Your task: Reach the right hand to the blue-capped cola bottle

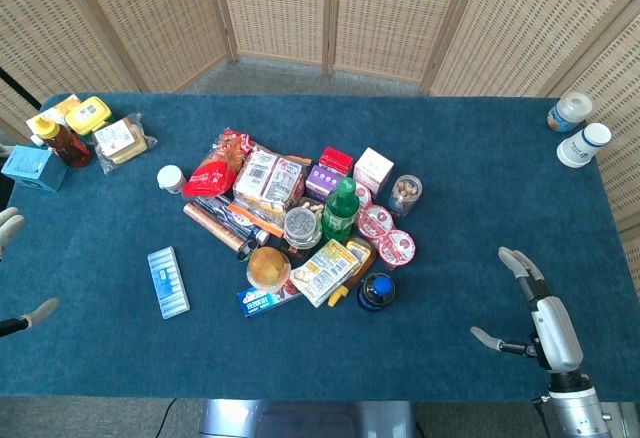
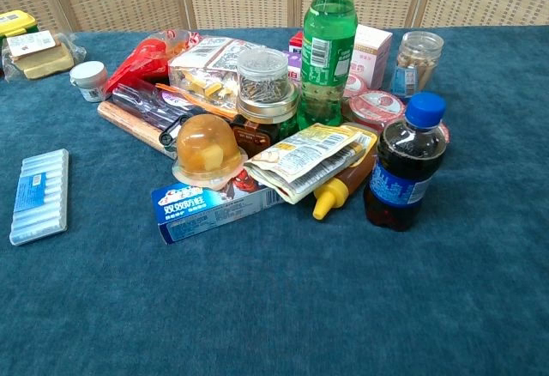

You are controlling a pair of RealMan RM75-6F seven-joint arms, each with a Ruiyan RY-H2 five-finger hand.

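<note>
The blue-capped cola bottle [image 1: 376, 291] [image 2: 405, 164] stands upright at the near right edge of a pile of groceries, with a dark body and a blue label. My right hand [image 1: 535, 310] hovers over the cloth well to the right of the bottle, near the table's front edge, with its fingers spread apart and nothing in them. Only fingertips of my left hand [image 1: 12, 226] show at the far left edge of the head view. Neither hand appears in the chest view.
Around the cola stand a green soda bottle [image 1: 340, 208] [image 2: 329, 45], a yellow squeeze bottle [image 2: 340, 181], snack packets [image 2: 300, 160] and pink-lidded cups [image 1: 397, 246]. A blue-white box [image 2: 214, 209] lies in front. Two white cups [image 1: 583, 144] sit at the far right corner.
</note>
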